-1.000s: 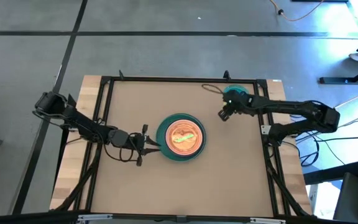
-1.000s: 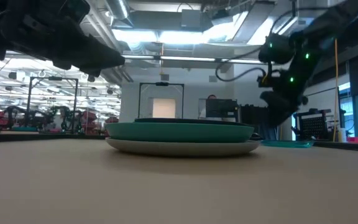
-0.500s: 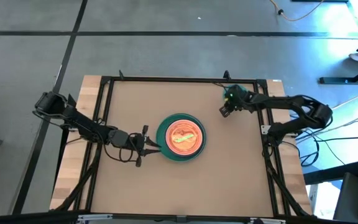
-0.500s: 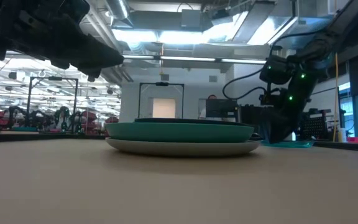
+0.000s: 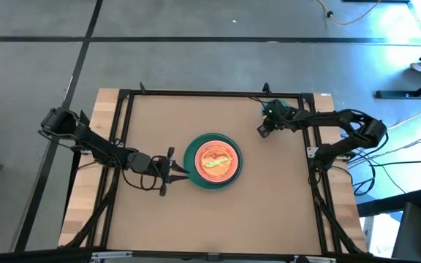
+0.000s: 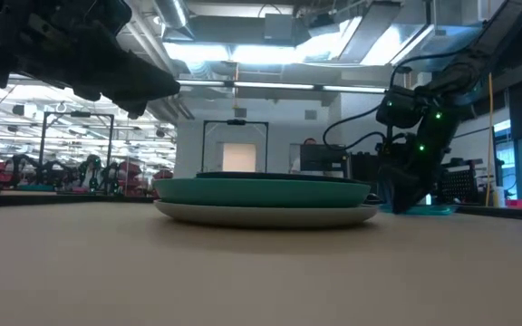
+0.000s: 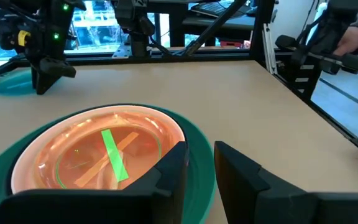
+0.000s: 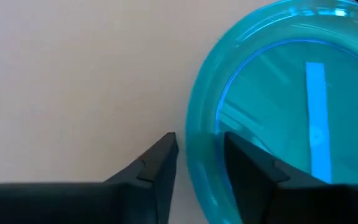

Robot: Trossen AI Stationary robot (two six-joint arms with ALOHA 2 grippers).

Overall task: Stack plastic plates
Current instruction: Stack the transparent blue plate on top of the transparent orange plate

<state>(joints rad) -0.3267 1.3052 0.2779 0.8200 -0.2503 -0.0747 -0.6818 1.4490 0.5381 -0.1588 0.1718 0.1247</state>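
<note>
Filling the middle of the tabletop, the stack of plastic plates shows a cream plate lowest, teal-green above, and a translucent orange plate on top. One small translucent teal plate lies alone near the far right corner. A second ago the right gripper hung high beside it; now it has dropped to the plate's rim, fingers narrowly parted and straddling the edge, not yet closed, so the last pickup looks imminent. The left gripper waits at the stack's left edge, slightly open and empty.
</note>
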